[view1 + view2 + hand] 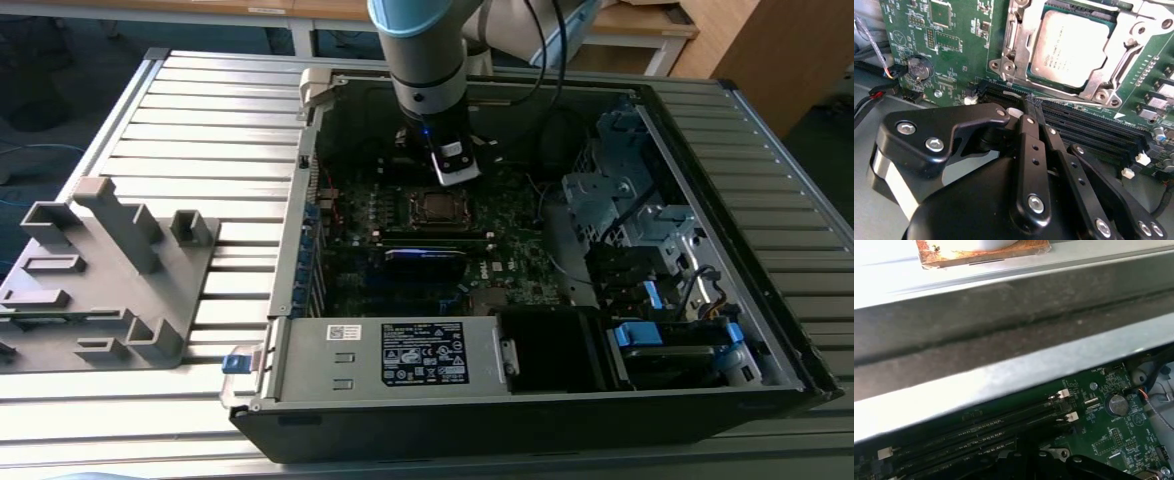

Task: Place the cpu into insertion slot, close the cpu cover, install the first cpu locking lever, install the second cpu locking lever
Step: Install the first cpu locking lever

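The cpu lies flat in its socket on the green motherboard, its grey metal top showing; in the exterior view the cpu is mid-board inside the open computer case. The cpu cover, a silvery frame, lies down around the chip's edges. A thin metal lever rod runs along the socket edge nearest my gripper. My gripper hovers just beside that edge with its black fingers pressed together and nothing between them. In the exterior view the gripper hangs just above and behind the socket.
Black memory slots run beside the socket, under the gripper. A coin battery and cables lie to one side. The case wall stands close by. A power supply, a drive cage and a grey fixture are in the exterior view.
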